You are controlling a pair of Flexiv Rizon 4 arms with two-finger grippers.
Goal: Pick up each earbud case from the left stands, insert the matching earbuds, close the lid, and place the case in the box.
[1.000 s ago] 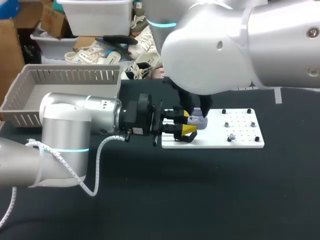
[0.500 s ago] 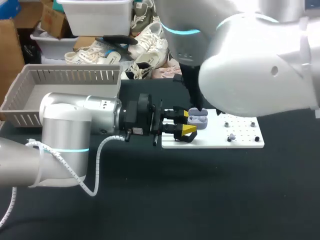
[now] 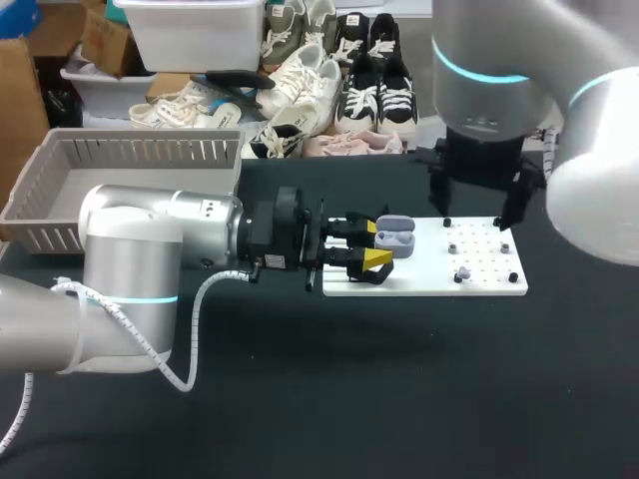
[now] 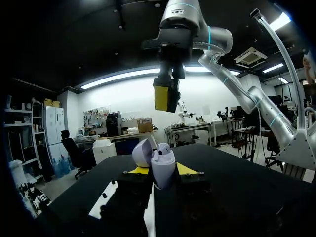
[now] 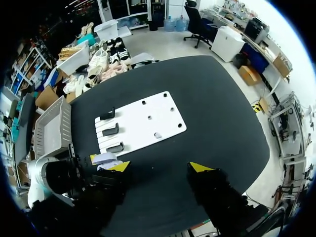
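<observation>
Left gripper (image 4: 159, 170) is clamped on the open case (image 4: 162, 165), just over the stand end of the white plate (image 3: 479, 284). Right gripper (image 5: 159, 167) is wide, empty and high above the desk (image 3: 399, 379).

Suggest: hold the case level, lid up, and bring the right gripper straight down on the loose earbud (image 3: 461, 272).

Count: 1 case, 1 loose earbud, 3 stands (image 5: 111, 130), 1 basket (image 3: 60, 190).

Robotics lab, bench station. Evidence: two collaborative arms, left arm (image 3: 150, 259) and right arm (image 3: 489, 90), at a black worktop (image 3: 399, 389); white pegged fixture plate (image 3: 419, 277) near its middle; grey slatted basket (image 3: 140, 152) at its far left corner.
</observation>
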